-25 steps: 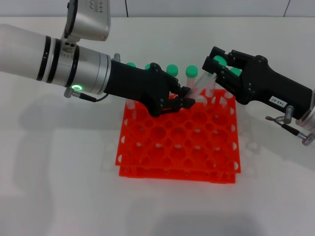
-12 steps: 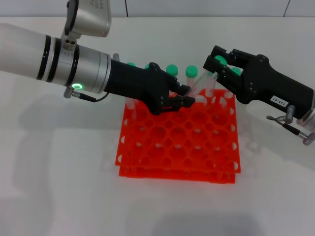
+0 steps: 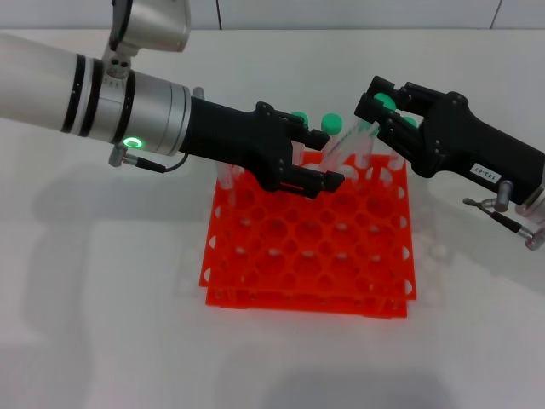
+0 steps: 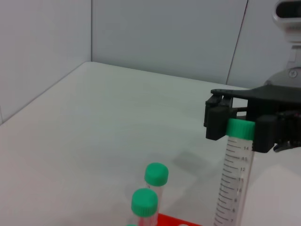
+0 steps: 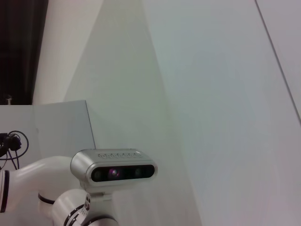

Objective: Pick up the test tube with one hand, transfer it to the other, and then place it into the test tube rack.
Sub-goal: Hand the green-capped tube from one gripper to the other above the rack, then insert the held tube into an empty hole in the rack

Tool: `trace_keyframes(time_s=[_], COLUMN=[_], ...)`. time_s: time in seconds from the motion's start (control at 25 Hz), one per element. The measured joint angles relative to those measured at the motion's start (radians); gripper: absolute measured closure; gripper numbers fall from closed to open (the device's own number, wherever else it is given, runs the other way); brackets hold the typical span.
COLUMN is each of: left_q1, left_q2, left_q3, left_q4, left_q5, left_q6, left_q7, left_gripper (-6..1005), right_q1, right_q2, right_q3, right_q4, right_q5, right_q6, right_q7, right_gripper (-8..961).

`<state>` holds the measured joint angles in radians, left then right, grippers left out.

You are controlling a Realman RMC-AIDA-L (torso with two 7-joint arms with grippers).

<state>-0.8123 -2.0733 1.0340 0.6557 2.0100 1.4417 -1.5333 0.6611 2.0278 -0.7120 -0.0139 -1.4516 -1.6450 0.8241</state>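
Your right end effector (image 3: 372, 109) clamped on the tube (image 3: 364, 136) by its cap over the rack's (image 3: 311, 247) far edge, left end effector (image 3: 328, 158) spread apart beside it

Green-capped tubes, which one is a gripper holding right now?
The slim clear green-capped test tube gripped at its cap by the labelled black right gripper, leaning over the orange-red rack's far edge; the other tubes stand untouched.

Left gripper (image 3: 322, 158) above rear rows of test tube rack (image 3: 311, 243). Right gripper (image 3: 372, 106) to its right, above rack's rear right corner, test tube (image 4: 233, 175) between its fingers. Two capped tubes (image 4: 150, 193) stand in rack just beside left gripper.
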Motion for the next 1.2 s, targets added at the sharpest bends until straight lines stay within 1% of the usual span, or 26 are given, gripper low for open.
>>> trace_keyframes(time_s=[0.12, 0.2, 0.44, 0.56, 0.64, 0.76, 0.8, 0.92, 1.04, 1.12, 1.16, 1.2], left_q1=[0.008, 0.027, 0.117, 0.166, 0.218, 0.299, 0.334, 0.441, 0.546, 0.62, 0.637, 0.678], left_q2=[0.004, 0.005, -0.002, 0.002, 0.004, -0.001, -0.004, -0.009, -0.01, -0.011, -0.011, -0.013], left_q3=[0.005, 0.008, 0.008, 0.006, 0.005, 0.006, 0.009, 0.016, 0.014, 0.008, 0.007, 0.006], left_q4=[0.038, 0.088, 0.377, 0.51, 0.624, 0.778, 0.835, 0.953, 1.012, 1.026, 1.026, 1.025], left_q5=[0.0, 0.007, 0.069, 0.074, 0.08, 0.096, 0.096, 0.055, -0.026, -0.077, -0.087, -0.104], left_q6=[0.025, 0.049, 0.149, 0.198, 0.221, 0.233, 0.236, 0.244, 0.245, 0.236, 0.233, 0.223], left_q7=[-0.042, -0.076, -0.276, -0.372, -0.437, -0.504, -0.522, -0.538, -0.525, -0.495, -0.484, -0.458], left_gripper=[341, 302, 185, 127, 124, 123, 124, 124, 125, 125, 125, 125], right_q1=[-0.001, -0.002, -0.01, -0.012, -0.015, -0.022, -0.026, -0.033, -0.031, -0.029, -0.028, -0.029], right_q2=[0.0, 0.0, -0.005, -0.008, -0.008, -0.01, -0.011, -0.012, -0.013, -0.015, -0.015, -0.015], right_q3=[0.0, 0.0, 0.0, -0.004, -0.011, -0.022, -0.025, -0.026, -0.027, -0.027, -0.032, -0.037], right_q4=[-0.002, -0.007, -0.027, -0.048, -0.078, -0.113, -0.121, -0.144, -0.156, -0.169, -0.185, -0.197], right_q5=[0.003, 0.005, 0.015, 0.016, 0.012, 0.007, 0.007, 0.007, 0.006, 0.006, 0.006, 0.006], right_q6=[0.0, 0.001, 0.0, 0.0, 0.001, 0.006, 0.009, 0.011, 0.009, 0.006, 0.004, 0.004], right_q7=[0.001, 0.002, 0.008, 0.015, 0.035, 0.066, 0.072, 0.079, 0.09, 0.105, 0.121, 0.132], right_gripper=[683, 682, 680, 678, 678, 677, 676, 675, 674, 673, 673, 672])
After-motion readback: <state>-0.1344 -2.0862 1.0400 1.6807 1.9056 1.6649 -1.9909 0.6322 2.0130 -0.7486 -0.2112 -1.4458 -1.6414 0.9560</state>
